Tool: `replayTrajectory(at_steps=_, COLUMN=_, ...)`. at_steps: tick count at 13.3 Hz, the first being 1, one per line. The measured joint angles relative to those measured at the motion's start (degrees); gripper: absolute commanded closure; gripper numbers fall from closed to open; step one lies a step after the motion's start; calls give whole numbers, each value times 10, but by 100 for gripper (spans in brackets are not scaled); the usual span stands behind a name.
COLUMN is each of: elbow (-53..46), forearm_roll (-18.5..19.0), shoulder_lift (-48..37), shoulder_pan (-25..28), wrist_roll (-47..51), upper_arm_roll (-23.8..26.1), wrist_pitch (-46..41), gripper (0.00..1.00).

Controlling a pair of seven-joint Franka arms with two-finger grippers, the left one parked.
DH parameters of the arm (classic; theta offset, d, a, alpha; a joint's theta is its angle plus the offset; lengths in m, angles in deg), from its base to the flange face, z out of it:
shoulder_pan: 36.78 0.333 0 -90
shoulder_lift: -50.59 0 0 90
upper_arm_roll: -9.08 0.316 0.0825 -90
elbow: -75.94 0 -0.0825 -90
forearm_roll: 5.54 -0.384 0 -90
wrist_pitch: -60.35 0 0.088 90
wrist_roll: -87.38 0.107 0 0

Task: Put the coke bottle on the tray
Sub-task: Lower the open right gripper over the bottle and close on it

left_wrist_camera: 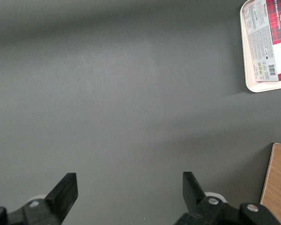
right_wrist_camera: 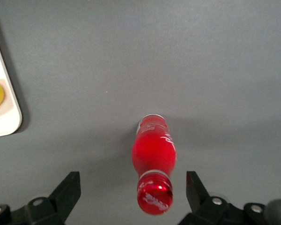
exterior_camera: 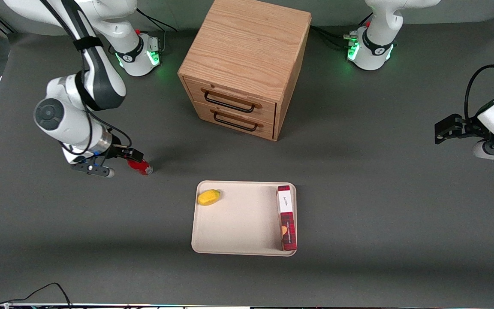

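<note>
Bench [exterior_camera: 358,206]: dark grey surface, carrying everything listed here.

Tray [exterior_camera: 238,223]: cream, rectangular, rounded corners, low rim. It is lying flat, nearest the front camera of all the items. Its rim is also showing in the right wrist view [right_wrist_camera: 9,117] and the left wrist view [left_wrist_camera: 251,79].

Box [exterior_camera: 287,216]: long, dark-red plaid, lying in the tray along the edge toward the parked arm's end. The left wrist view is showing its printed white label side [left_wrist_camera: 267,37].

Lemon [exterior_camera: 209,197]: small yellow fruit, sitting in the tray at the corner toward the working arm's end, on the side farther from the camera. Well apart from the box.

Bottle [exterior_camera: 140,166]: small, red, with a red cap. It is standing on the bare bench, outside the tray, off toward the working arm's end and a little farther from the camera than the tray. In the right wrist view [right_wrist_camera: 153,157] the cap is pointing up at the lens and the body is sitting below the two fingers.

Claw [exterior_camera: 120,162]: the right arm's, hanging over the bench right above the bottle. Its fingers [right_wrist_camera: 68,190] are standing spread above the bottle, touching nothing.

Cabinet [exterior_camera: 247,64]: wooden, two drawers with dark handles, both closed, standing farthest from the camera, near the bench's middle.
</note>
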Motion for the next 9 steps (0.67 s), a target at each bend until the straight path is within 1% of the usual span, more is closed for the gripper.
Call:
replayTrajectory(at_steps=1, elbow=7, forearm_roll=0, shoulder_lift=2, shoulder_pan=0, wrist_roll=1, upper_arm_roll=0, wrist_pitch=10, gripper=3)
replayTrajectory(at_steps=2, elbow=10, forearm_roll=1, shoulder_lift=2, shoulder_pan=0, wrist_roll=1, upper_arm_roll=-1, wrist_pitch=17, gripper=11)
replayTrajectory(at_steps=3, elbow=11, forearm_roll=4, shoulder_lift=2, shoulder_pan=0, wrist_roll=1, upper_arm_roll=-1, wrist_pitch=18, gripper=27)
replayTrajectory(at_steps=4, elbow=11, forearm_roll=9, shoulder_lift=2, shoulder_pan=0, wrist_roll=1, upper_arm_roll=-2, wrist_pitch=19, gripper=44)
replayTrajectory(at_steps=6, elbow=15, forearm_roll=12, shoulder_lift=1, shoulder_pan=0, wrist_roll=1, upper_arm_roll=-2, wrist_pitch=25, gripper=98)
replayTrajectory(at_steps=7, elbow=17, forearm_roll=16, shoulder_lift=1, shoulder_pan=0, wrist_roll=1, upper_arm_roll=-2, wrist_pitch=26, gripper=100)
replayTrajectory(at_steps=9, elbow=17, forearm_roll=22, shoulder_lift=0, shoulder_pan=0, wrist_roll=1, upper_arm_roll=-1, wrist_pitch=26, gripper=100)
